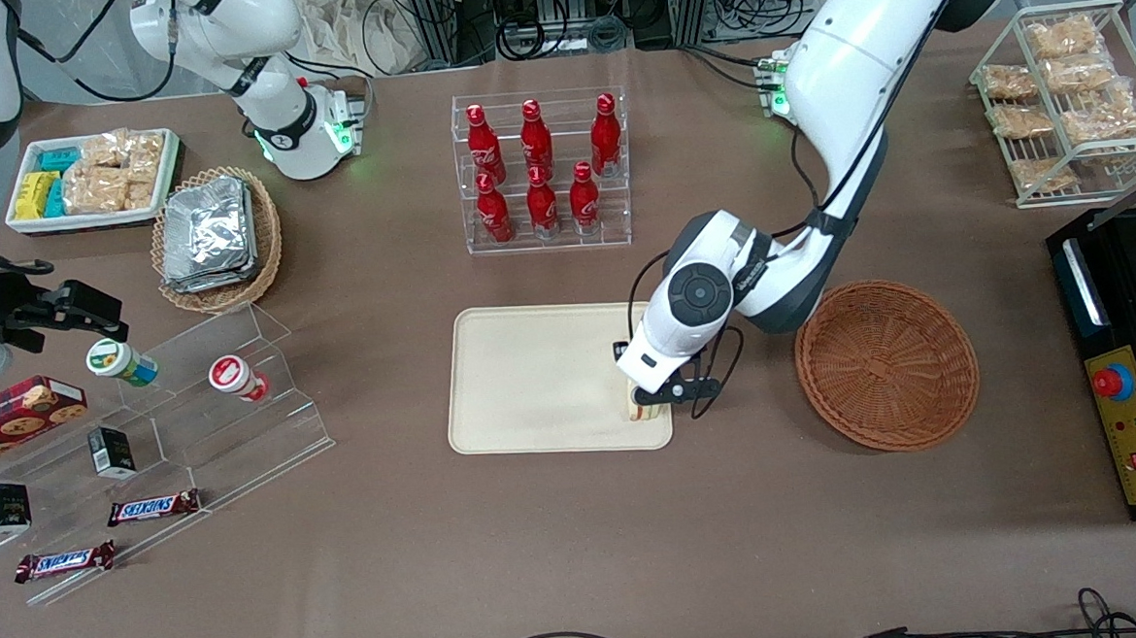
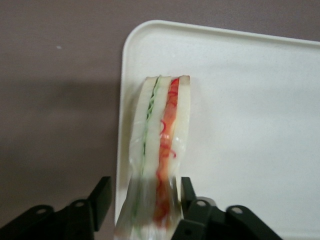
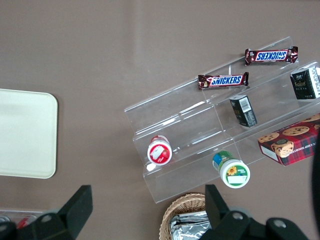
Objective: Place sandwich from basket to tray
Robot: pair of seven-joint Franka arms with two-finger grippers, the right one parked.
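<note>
The sandwich (image 2: 162, 120), a wrapped wedge of white bread with green and orange-red filling stripes, stands on its edge on the cream-beige tray (image 2: 250, 125), close to the tray's rim. My left gripper (image 2: 145, 186) straddles it with the jaws open; one finger is near the wrapper and the other stands clear of it. In the front view the gripper (image 1: 654, 392) is low over the tray (image 1: 523, 380), at the corner nearest the camera and the basket, with the sandwich (image 1: 643, 412) under it. The reddish-brown wicker basket (image 1: 886, 363) beside the tray is empty.
A clear rack of red bottles (image 1: 541, 170) stands farther from the camera than the tray. A black control box (image 1: 1124, 358) lies toward the working arm's end. Clear steps with snacks (image 1: 146, 429) and a tan basket of foil packs (image 1: 216, 235) lie toward the parked arm's end.
</note>
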